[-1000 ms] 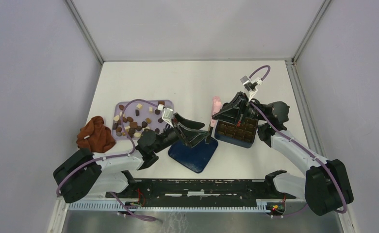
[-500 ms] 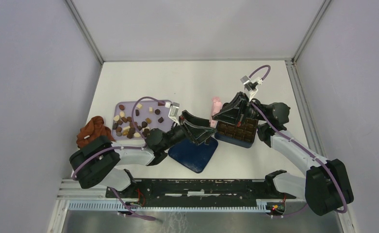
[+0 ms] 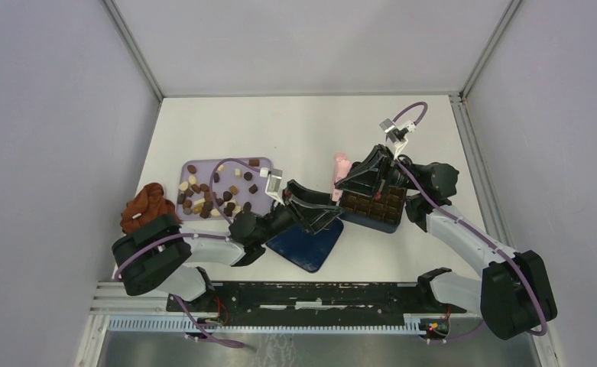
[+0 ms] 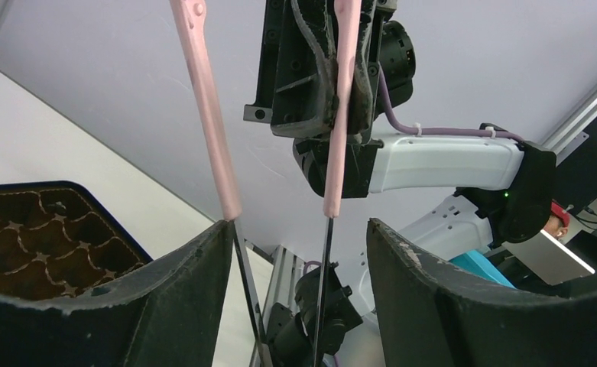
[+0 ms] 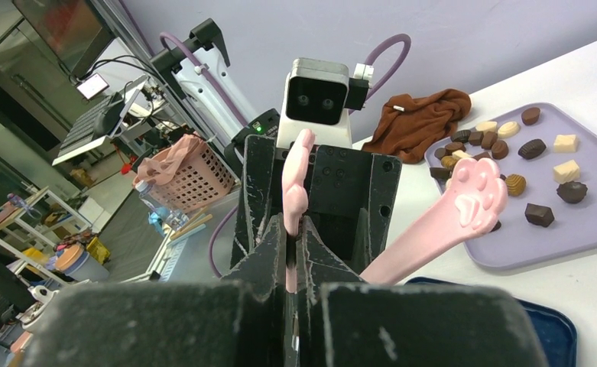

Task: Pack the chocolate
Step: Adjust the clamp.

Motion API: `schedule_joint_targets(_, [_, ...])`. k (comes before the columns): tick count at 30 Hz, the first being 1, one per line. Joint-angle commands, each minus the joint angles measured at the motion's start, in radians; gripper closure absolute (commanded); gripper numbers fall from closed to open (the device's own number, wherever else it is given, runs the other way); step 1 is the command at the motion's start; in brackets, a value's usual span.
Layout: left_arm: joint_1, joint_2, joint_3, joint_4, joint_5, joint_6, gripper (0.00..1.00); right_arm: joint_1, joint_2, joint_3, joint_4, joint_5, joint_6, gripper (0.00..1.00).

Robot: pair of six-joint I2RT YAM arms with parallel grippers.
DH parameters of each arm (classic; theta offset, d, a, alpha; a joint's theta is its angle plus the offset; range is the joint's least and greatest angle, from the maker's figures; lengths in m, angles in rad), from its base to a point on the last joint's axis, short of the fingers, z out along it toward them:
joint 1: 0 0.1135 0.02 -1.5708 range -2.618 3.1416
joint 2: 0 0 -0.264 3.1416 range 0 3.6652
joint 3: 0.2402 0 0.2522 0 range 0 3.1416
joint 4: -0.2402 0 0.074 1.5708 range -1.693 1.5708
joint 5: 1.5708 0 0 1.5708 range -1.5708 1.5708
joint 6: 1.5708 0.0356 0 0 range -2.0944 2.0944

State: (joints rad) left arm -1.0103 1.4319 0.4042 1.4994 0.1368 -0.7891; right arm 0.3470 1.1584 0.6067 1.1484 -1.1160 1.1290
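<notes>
**Left end effector shifted right, to pink paw-tipped tongs.**
Jaws narrower, still apart astride both arms (right end effector clamps one).

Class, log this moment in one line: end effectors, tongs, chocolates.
left end effector: open, astride pink plastic tongs | right end effector: shut on tongs | brown and cream chocolates: on lilac tray

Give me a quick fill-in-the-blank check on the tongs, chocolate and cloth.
The right end effector is ____ on the pink tongs.
The chocolate lies on the ____ tray.
In the top view, the brown cloth sits ____ of that tray.
Both tongs arms pass between the fingers of the ____ end effector.
Missing words: shut; purple; left; left.
</notes>
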Motion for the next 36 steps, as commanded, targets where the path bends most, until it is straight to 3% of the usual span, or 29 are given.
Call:
schedule_joint_targets(1, [-0.012, -0.002, -0.010, 0.088, -0.044, 0.059, 0.30, 0.004, -0.014, 0.032, 0.071, 0.024, 0.017, 1.00])
schedule_joint_targets(11, [-0.015, 0.019, -0.021, 0.110, -0.024, 0.087, 0.40, 0.003, -0.019, 0.031, 0.065, 0.022, 0.008, 1.00])
schedule_joint_targets(19, [-0.017, 0.071, -0.028, 0.207, -0.016, 0.077, 0.38, 0.003, -0.021, 0.025, 0.047, 0.024, -0.009, 1.00])
schedule_joint_targets(26, [-0.016, 0.070, -0.006, 0.211, -0.024, 0.079, 0.36, 0.003, -0.024, 0.022, 0.030, 0.024, -0.026, 1.00])
schedule_joint_targets(36, [-0.015, 0.029, 0.033, 0.168, -0.051, 0.082, 0.39, 0.003, -0.026, 0.015, 0.010, 0.024, -0.044, 1.00])
